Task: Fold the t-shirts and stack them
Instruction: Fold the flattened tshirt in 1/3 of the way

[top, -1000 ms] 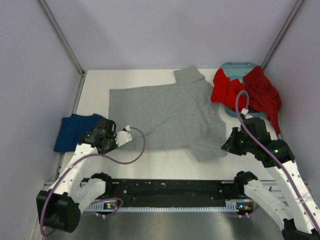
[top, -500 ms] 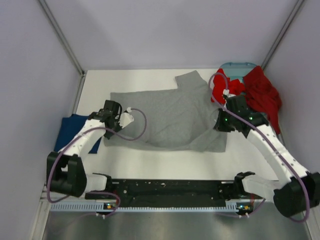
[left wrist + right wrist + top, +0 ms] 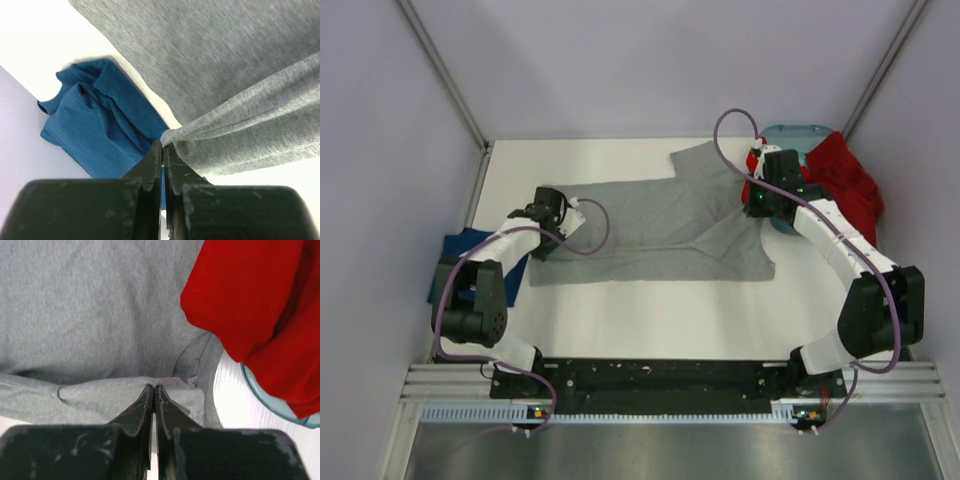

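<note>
White tabletop (image 3: pixel 620 330), grey-walled enclosure on three sides. Step in hand, as I judge it: first fold of the grey t-shirt (image 3: pixel 650 225), which lies spread across the far middle of the table with one layer doubled over another. Left gripper (image 3: pixel 162 146) has its jaws pressed together on a pinched corner of the grey cloth; the fabric fans away from the tips to the right, lifted clear of the layer beneath. Right gripper (image 3: pixel 153 388) is likewise clamped on a grey edge, a small folded flap bunched at its tips, with the neck opening just beyond. Both grips sit at opposite ends of the shirt, so the held edge spans between them. Navy t-shirt (image 3: pixel 455 255) rests crumpled at the table's left edge, just beside and partly under the left arm. Red t-shirts (image 3: pixel 840 185) drape over the teal basket (image 3: pixel 790 133) in the far right corner, near the right gripper and overlapping the edge of the grey cloth there. Next move probably calls for laying the held edge flat, level at both ends, then opening both jaws together.
</note>
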You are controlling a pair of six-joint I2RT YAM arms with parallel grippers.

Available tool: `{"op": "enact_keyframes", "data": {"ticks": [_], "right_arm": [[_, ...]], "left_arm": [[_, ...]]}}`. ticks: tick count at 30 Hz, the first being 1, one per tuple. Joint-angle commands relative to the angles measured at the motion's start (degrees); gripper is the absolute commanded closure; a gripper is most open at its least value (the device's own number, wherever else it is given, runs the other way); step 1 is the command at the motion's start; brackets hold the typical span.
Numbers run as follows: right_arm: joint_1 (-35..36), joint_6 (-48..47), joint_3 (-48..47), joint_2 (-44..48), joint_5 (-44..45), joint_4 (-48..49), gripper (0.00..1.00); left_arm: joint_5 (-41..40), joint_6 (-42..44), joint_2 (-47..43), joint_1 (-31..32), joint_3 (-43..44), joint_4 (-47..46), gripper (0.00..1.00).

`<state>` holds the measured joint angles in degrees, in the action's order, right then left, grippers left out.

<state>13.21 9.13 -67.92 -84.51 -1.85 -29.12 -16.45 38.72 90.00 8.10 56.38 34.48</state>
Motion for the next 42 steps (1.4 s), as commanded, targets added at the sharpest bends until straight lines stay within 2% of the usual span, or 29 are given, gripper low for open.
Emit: {"op": "enact_keyframes", "data": {"ticks": [1,11,29,30,32,34,36,39,42], "right_arm": [[-0.2,-3.94,-4.23,-2.15,1.58,2.76,1.0],[-0.2,-4.64,-6.96,-6.54,4.83,2.58,1.0],[-0.2,-6.22,-13.99,-14.54,2.02,2.84,1.0],[-0.2,-6.4,-14.17,-15.15,-0.07,2.85,1.0],[-0.2,-6.31,-14.69,-16.38,-1.58,2.76,1.0],[-0.12,-6.05,-16.09,-18.31,-1.58,2.93,1.0],[-0.12,-6.14,-18.38,-20.68,-1.49,3.2,0.91],[-0.12,-5.52,-23.21,-24.29,-0.79,2.58,0.62],[-0.12,-3.6,-26.38,-23.34,-0.88,0.83,0.48]], "left_arm": [[-1.92,-0.84,1.76,-0.19,2.42,-3.71,1.0],[-4.56,-0.4,4.22,-0.36,1.98,-5.91,1.0],[-4.03,-1.01,5.8,-0.36,0.66,-4.86,1.0],[-4.03,-1.1,5.98,-0.36,0.75,-4.77,0.99],[-4.99,-1.45,6.16,-0.36,1.01,-5.29,0.84],[-7.45,-1.72,6.07,-0.36,1.45,-7.13,0.73],[-9.82,-2.15,6.42,-0.54,3.29,-9.24,0.61],[-11.67,-3.65,7.03,-0.71,8.38,-10.13,0.56],[-11.07,-5.14,5.72,-0.8,12.52,-7.95,0.51]]}}
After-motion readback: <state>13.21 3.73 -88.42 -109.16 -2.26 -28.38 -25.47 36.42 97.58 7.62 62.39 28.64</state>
